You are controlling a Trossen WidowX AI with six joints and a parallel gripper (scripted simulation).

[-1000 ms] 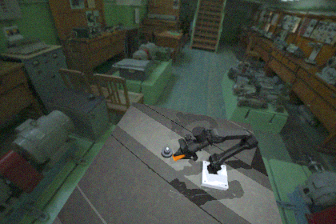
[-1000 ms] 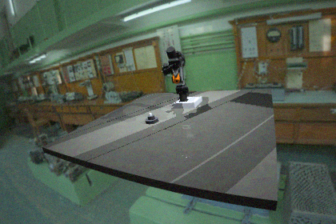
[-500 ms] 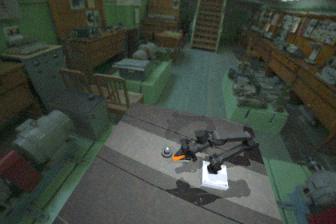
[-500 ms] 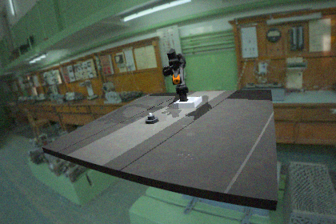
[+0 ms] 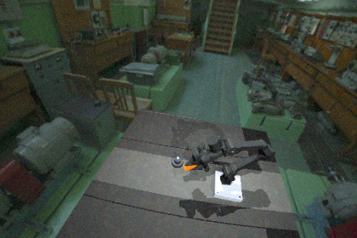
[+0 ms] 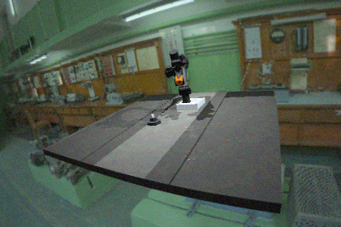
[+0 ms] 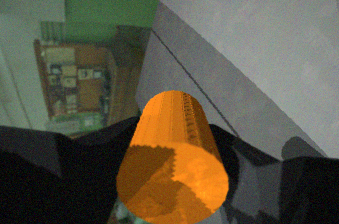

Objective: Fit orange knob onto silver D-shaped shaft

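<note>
The orange knob [image 5: 189,167] [image 6: 179,79] [image 7: 172,122] is held in the air, tilted well away from upright. A small dark spot shows on its end in the exterior view; I cannot make out a flat side. My gripper [image 7: 173,127] is shut on the knob, one dark finger on each side. The round dark pedestal [image 5: 177,164] [image 6: 153,122] stands on the table with the short silver shaft [image 5: 178,158] [image 6: 153,117] upright at its centre. In the top view the knob appears just right of the pedestal; the exterior view shows it well above the table. The shaft's flat side is not discernible.
The arm's white base plate [image 5: 228,192] [image 6: 184,107] sits on the table [image 5: 128,170] [image 6: 232,154], right of the pedestal in the top view. The arm's links fold above the table between base and pedestal. The wrist view shows table surface and room background beyond the knob.
</note>
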